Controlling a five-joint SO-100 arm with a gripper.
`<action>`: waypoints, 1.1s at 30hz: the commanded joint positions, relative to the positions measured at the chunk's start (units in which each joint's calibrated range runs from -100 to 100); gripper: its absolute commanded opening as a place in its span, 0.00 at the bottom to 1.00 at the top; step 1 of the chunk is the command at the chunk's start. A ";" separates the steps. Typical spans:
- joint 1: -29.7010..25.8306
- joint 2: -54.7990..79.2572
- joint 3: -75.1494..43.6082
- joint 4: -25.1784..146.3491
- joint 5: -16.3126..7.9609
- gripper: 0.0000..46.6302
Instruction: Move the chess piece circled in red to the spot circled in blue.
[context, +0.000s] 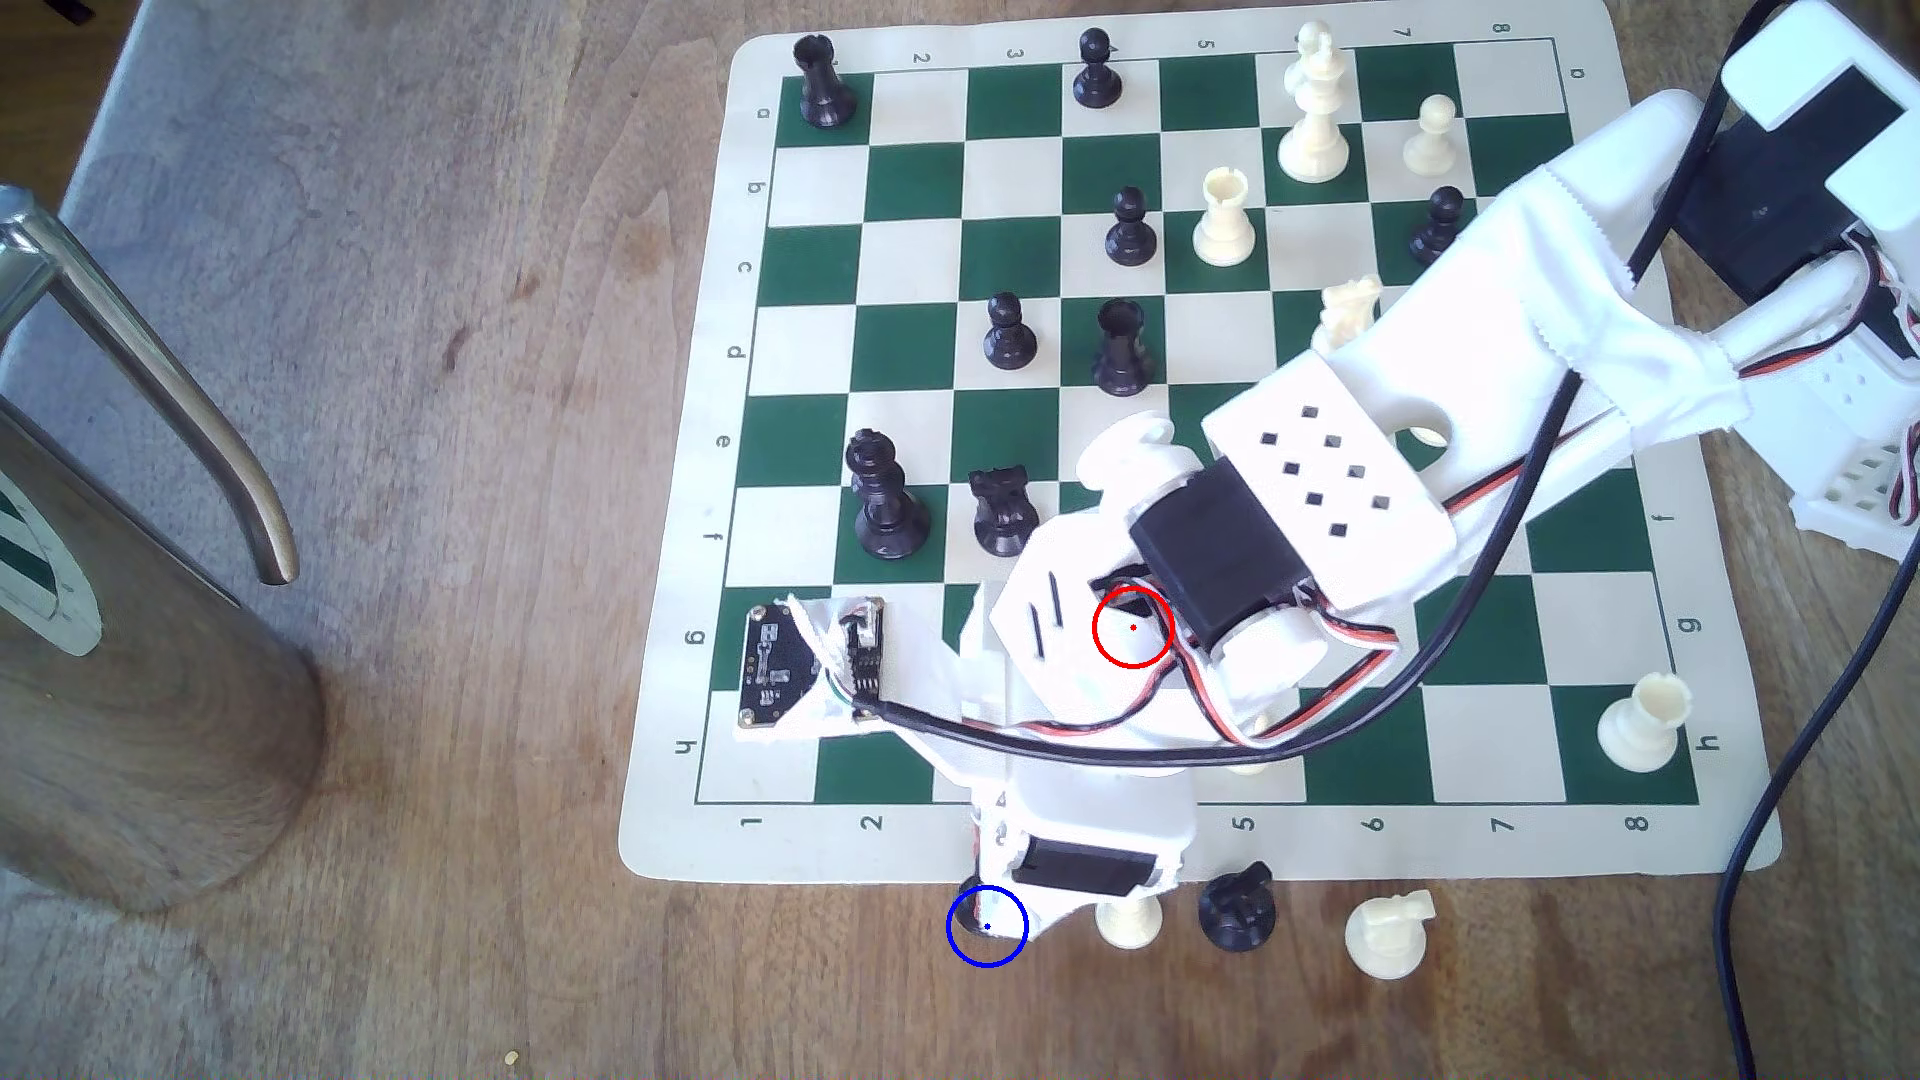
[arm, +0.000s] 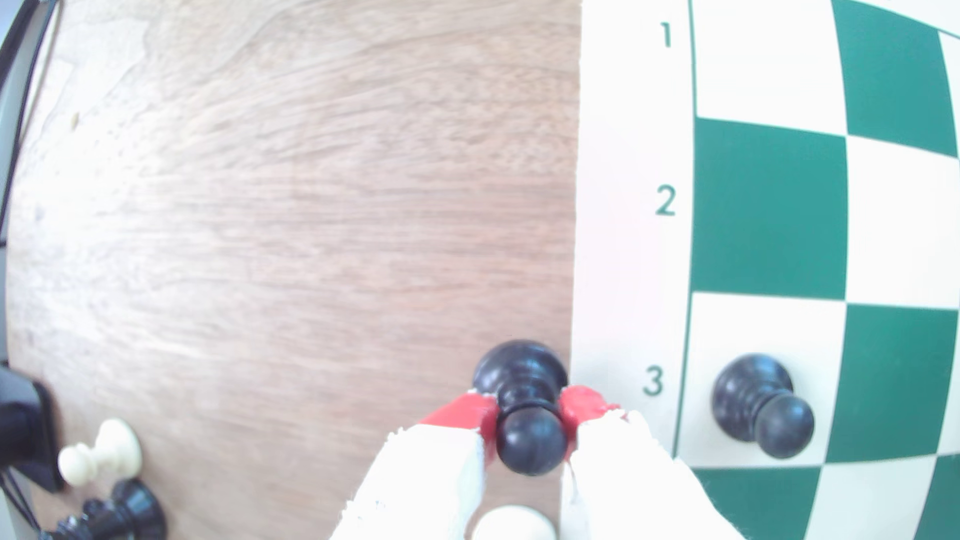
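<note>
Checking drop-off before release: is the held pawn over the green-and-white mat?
No, in the wrist view the black pawn, clamped between the red-tipped jaws, sits over the bare wooden table, just beside the chess mat.

The chess mat (context: 1195, 841) carries green numerals 1 to 8 along its near and far borders and letters a to h down both sides. In the wrist view, 1, 2, 3 stand on its cream margin (arm: 631, 207).
</note>
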 joint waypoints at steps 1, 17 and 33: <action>-0.58 -1.52 -4.64 -0.83 -0.20 0.01; -0.82 0.60 -4.55 1.06 -0.39 0.26; -1.44 -5.17 -5.54 4.01 -0.83 0.38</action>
